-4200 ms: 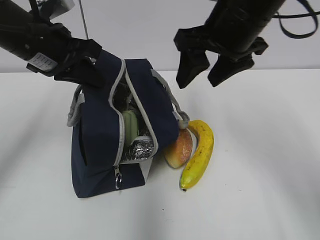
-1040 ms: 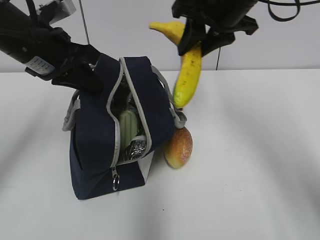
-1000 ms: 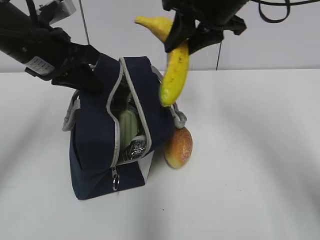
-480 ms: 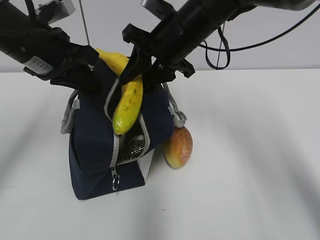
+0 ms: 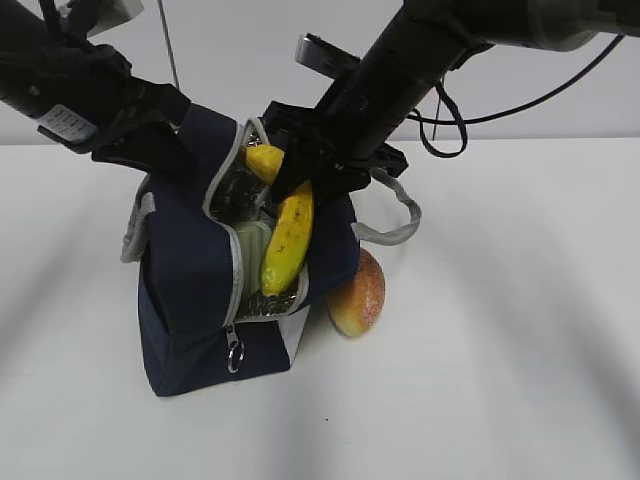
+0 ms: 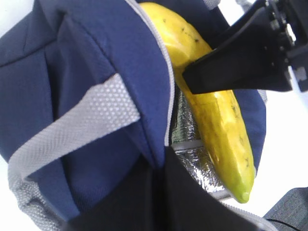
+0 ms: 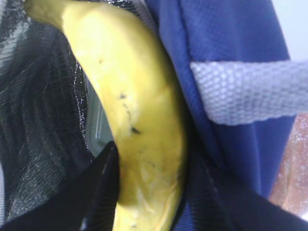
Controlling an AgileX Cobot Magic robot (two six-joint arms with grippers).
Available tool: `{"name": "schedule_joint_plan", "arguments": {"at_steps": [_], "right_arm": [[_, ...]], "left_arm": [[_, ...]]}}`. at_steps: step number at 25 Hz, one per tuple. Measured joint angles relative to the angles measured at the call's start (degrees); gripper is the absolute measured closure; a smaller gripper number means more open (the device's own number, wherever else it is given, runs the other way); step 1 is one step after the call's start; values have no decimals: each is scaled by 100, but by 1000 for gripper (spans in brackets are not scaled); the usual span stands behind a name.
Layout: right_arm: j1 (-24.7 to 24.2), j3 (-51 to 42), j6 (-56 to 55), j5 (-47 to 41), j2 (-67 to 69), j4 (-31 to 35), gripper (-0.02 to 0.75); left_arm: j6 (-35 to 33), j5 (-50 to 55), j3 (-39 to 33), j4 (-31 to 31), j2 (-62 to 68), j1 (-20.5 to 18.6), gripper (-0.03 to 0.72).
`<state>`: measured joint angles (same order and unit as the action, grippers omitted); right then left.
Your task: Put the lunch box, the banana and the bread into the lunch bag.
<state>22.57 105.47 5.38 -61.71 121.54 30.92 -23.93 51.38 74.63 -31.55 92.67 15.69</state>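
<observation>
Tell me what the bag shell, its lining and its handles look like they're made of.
Bag shell: navy woven fabric, matte, likely polyester; a fine weave shows in the right wrist view.
Lining: silver foil-like film, shiny and crinkled, probably an insulating layer.
Handles: grey webbing, with a coarse dotted weave visible up close.

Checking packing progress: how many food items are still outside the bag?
1. The bread lies on the table against the bag's right side. The banana, held by the right gripper, is already in the opening.
</observation>
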Motion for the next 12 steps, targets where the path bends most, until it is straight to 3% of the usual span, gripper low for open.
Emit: {"name": "schedule_joint_plan", "arguments": {"at_steps": [7,12], "right_arm": [[323,0,131,310,9,318,444],[351,0,388,532,9,536,399]], "left_arm": [[0,0,0,26,-6,0,691],[0,-18,0,37,-7,0,691]]}}
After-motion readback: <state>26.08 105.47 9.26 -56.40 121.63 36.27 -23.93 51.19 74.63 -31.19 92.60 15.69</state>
